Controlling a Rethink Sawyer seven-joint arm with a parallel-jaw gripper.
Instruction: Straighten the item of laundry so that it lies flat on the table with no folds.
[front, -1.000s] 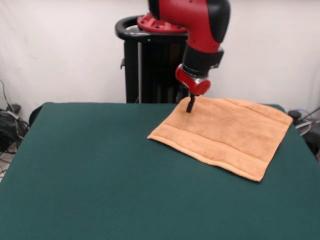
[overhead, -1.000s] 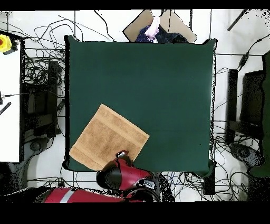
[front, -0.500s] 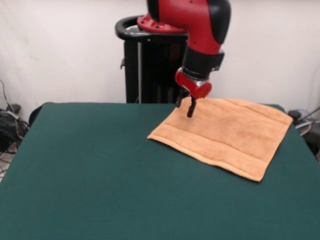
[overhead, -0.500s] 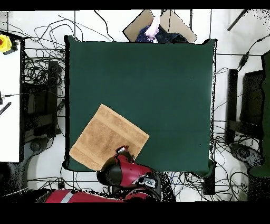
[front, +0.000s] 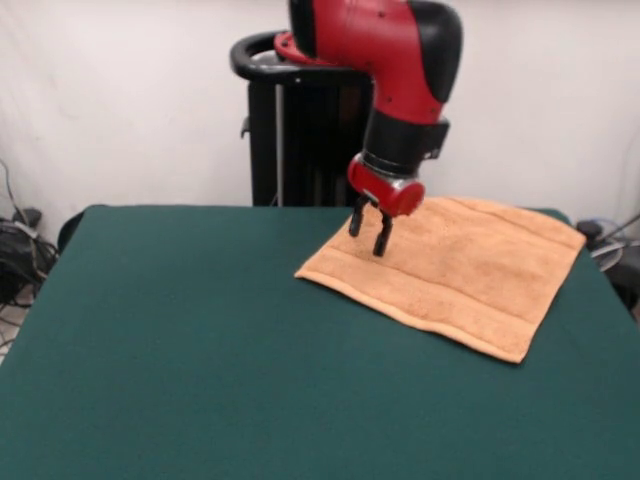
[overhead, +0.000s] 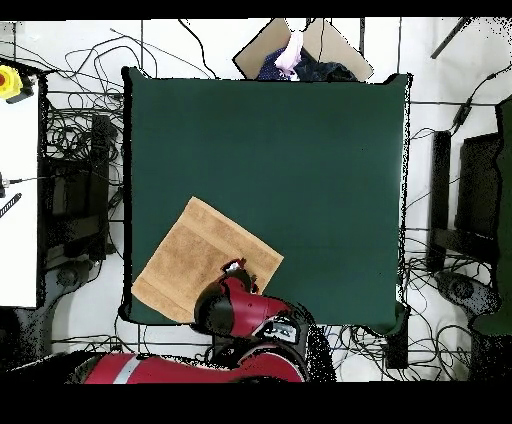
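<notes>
The orange-tan towel (front: 455, 268) lies spread flat on the green table (front: 200, 340) at its far right in the front view, turned like a diamond, with band stripes near two opposite hems. In the overhead view the towel (overhead: 195, 257) is at the lower left, near the robot's side. My gripper (front: 368, 231) hangs open and empty just above the towel's far left part, with its two black fingers apart. The overhead view shows the gripper (overhead: 234, 266) over the towel near its right corner.
The black pedestal (front: 290, 130) stands behind the table's far edge. Cables lie on the floor around the table (overhead: 80, 200). A cardboard piece and dark things (overhead: 300, 55) lie beyond the table's far edge in the overhead view.
The gripper has stayed open and has moved a little toward the table's middle. The towel has stayed flat.
</notes>
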